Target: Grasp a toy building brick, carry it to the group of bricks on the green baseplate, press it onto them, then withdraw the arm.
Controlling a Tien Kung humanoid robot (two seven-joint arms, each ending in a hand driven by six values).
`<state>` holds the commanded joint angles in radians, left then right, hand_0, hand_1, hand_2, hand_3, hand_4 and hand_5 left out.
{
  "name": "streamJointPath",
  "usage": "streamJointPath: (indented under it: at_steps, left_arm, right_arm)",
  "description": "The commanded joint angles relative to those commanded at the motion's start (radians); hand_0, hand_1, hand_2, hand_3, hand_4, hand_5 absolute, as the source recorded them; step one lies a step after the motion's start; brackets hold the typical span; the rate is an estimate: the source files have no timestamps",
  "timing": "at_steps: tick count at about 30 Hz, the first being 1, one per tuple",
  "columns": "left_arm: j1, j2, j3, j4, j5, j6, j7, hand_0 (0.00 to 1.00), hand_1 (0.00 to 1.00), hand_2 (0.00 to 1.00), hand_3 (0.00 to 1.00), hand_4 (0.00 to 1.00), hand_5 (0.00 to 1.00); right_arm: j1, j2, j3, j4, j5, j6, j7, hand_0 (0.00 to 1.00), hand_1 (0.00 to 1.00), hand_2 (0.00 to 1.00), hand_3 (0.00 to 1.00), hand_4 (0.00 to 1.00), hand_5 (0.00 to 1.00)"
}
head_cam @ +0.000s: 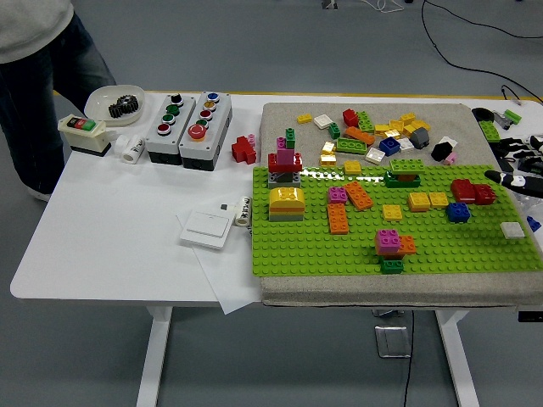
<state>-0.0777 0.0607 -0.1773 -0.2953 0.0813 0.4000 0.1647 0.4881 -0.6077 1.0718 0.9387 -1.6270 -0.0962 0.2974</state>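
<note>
The green baseplate [314,246] lies on a grey mat [280,119] at the right of the table. Bricks stand on it: a red one [472,191], a blue one [458,211], yellow ones [427,200], a white one [512,229] and a pink, orange and green stack [391,246]. Several loose bricks [373,129] lie on the mat behind the plate. My right hand [513,174] reaches in at the right edge, just right of the red brick, fingers spread and holding nothing. The left arm is out of view.
Two button boxes [187,119], a switch box [82,131], a white bowl with a gear [119,102], a red brick [243,150] and a white wall switch on paper [206,227] sit on the left half. A person [34,68] stands at the far left corner.
</note>
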Motion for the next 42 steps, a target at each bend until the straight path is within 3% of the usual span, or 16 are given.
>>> streamJointPath:
  at_steps: [1,6,7,19,31,42]
  left_arm:
    - [0.0,0.0,-0.001,0.0,0.001,0.0,0.0,0.742,0.727,0.724,0.59,0.646,0.668]
    - [-0.001,0.001,-0.001,0.0,0.004,0.0,0.001,0.742,0.727,0.724,0.59,0.646,0.668]
    - [-0.001,0.001,-0.002,0.0,0.004,0.0,0.002,0.742,0.726,0.723,0.591,0.646,0.668]
    - [-0.005,0.0,0.0,0.0,-0.004,-0.001,0.0,0.742,0.726,0.72,0.591,0.646,0.669]
    - [-0.007,0.002,0.014,-0.002,-0.03,0.001,-0.006,0.741,0.728,0.724,0.59,0.646,0.669]
    - [-0.012,0.001,0.017,-0.003,-0.036,0.001,-0.008,0.741,0.728,0.725,0.59,0.646,0.668]
  right_arm:
    - [0.004,0.0,-0.005,-0.003,-0.038,-0.007,0.006,0.667,0.639,0.702,0.754,0.955,0.2]
    - [0.028,-0.002,-0.047,-0.022,-0.214,-0.062,0.051,0.667,0.639,0.702,0.754,0.955,0.2]
    - [0.032,-0.002,-0.055,-0.025,-0.235,-0.071,0.059,0.638,0.583,0.65,0.663,0.913,0.134]
    - [0.099,0.017,-0.188,-0.071,-0.227,-0.083,0.073,0.62,0.552,0.624,0.646,0.891,0.105]
    - [0.166,0.052,-0.318,-0.119,-0.248,-0.049,0.036,0.606,0.545,0.611,0.644,0.89,0.114]
    - [0.188,0.078,-0.347,-0.148,-0.275,-0.054,-0.001,0.566,0.538,0.595,0.616,0.846,0.116]
